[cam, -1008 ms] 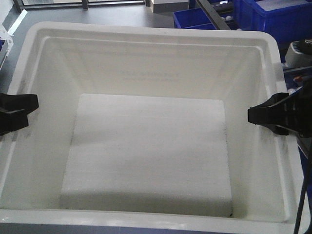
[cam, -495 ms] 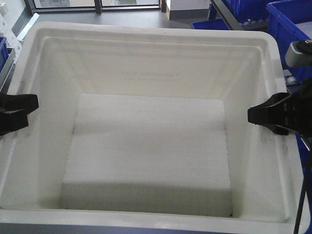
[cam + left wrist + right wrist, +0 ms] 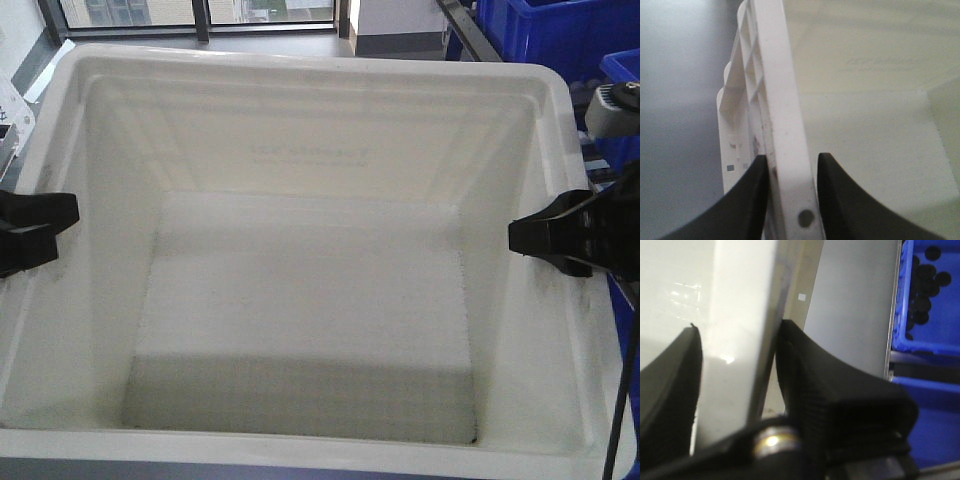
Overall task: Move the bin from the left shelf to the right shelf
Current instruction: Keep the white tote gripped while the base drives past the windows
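White bin rims clamped inside both end effectors.

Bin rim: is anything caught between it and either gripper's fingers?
Nothing visible. The left gripper and the right gripper each clamp directly on a side rim of the bin; only white plastic sits between the jaws.
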Robot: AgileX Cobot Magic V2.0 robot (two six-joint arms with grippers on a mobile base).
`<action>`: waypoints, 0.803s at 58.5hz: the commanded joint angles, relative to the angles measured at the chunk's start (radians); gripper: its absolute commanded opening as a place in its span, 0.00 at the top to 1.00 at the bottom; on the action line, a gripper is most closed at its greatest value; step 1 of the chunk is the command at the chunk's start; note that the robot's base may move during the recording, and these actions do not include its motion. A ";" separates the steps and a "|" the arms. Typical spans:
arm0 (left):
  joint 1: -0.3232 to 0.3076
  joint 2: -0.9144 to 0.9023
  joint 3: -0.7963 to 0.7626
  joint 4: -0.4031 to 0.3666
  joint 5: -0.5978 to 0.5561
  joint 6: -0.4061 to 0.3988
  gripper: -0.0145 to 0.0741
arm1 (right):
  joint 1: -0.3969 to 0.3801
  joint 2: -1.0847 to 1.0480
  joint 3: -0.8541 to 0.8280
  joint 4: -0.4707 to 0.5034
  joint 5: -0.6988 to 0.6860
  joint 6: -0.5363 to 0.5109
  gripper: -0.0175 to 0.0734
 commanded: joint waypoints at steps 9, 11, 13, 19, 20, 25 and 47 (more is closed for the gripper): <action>-0.014 -0.018 -0.047 -0.065 -0.106 0.016 0.84 | 0.005 -0.025 -0.043 0.095 -0.103 -0.038 0.81; -0.014 -0.018 -0.047 -0.065 -0.106 0.016 0.84 | 0.005 -0.025 -0.043 0.095 -0.103 -0.038 0.81; -0.014 -0.018 -0.047 -0.065 -0.106 0.016 0.84 | 0.005 -0.025 -0.043 0.095 -0.104 -0.038 0.81; -0.014 -0.018 -0.047 -0.065 -0.106 0.016 0.84 | 0.005 -0.025 -0.043 0.095 -0.104 -0.038 0.81; -0.014 -0.018 -0.047 -0.065 -0.106 0.016 0.84 | 0.005 -0.025 -0.043 0.095 -0.104 -0.038 0.81; -0.014 -0.018 -0.047 -0.065 -0.106 0.016 0.84 | 0.005 -0.025 -0.043 0.095 -0.104 -0.038 0.81; -0.014 -0.017 -0.047 -0.065 -0.107 0.016 0.84 | 0.005 -0.025 -0.043 0.095 -0.104 -0.038 0.81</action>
